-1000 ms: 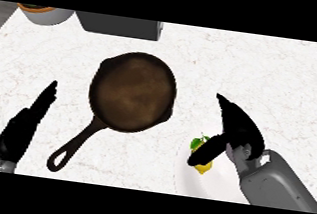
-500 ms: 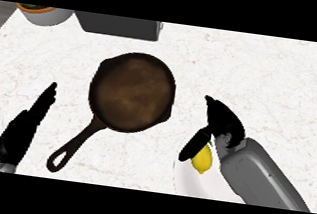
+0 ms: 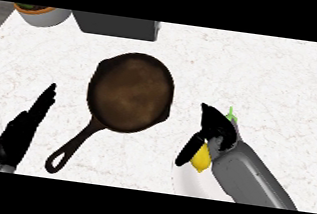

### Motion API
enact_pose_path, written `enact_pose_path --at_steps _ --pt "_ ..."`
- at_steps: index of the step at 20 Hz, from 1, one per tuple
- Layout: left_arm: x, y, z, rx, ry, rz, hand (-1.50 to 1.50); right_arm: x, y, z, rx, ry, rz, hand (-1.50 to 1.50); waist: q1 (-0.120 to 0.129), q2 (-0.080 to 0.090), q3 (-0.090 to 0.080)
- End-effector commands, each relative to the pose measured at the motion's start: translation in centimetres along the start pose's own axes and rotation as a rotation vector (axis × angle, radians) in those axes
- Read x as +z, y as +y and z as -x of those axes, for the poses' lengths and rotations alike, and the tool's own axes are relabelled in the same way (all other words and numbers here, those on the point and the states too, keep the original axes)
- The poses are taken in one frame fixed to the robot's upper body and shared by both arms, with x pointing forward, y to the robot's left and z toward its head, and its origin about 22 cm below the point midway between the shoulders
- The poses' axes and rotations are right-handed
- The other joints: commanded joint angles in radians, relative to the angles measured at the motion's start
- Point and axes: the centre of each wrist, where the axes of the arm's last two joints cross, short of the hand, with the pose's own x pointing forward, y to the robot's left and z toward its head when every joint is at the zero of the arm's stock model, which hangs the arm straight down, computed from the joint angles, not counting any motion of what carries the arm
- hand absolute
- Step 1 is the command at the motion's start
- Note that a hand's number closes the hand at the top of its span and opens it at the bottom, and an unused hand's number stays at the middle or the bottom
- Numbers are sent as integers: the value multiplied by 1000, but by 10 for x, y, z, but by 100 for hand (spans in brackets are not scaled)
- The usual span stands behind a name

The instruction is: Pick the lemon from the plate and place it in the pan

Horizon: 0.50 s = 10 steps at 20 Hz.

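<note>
- Lemon (image 3: 201,159) is the thing of the task; it lies on the white plate (image 3: 188,183) near the lower edge of the view, partly hidden by the right hand, and it is not in the pan.
- Counter (image 3: 269,78) is white marble and fills almost all of the view.
- Pan (image 3: 130,91) is dark and round, it lies flat in the middle of the counter, and its handle (image 3: 74,146) points down and to the left.
- Right hand (image 3: 214,129) comes in from the lower right, over the plate. Its fingers point up and to the left, beyond the lemon, and its thumb reaches down on the lemon's left side, touching it; I cannot tell if the lemon is really held.
- Left hand (image 3: 24,129) rests at the left, well apart from the pan, with straight fingers pointing up, and it has nothing in it.
- Grey box (image 3: 116,25) stands at the top edge.
- Pot (image 3: 41,14) with something green inside stands at the top left corner, just beside the box.
- Small green piece (image 3: 231,116) shows just behind the right hand.
</note>
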Motion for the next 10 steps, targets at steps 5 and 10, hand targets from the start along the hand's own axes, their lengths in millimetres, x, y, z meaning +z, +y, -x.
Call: enact_pose_path --at_steps 5,10 --pt "-13 1 -9 -16 -19 -3 0 -1 -1 -14 32 226 -7 -150 -2 4 1" --pt "-7 7 -5 -16 -18 -5 0 -10 -7 6 43 232 -12 -150 -2 3 1"
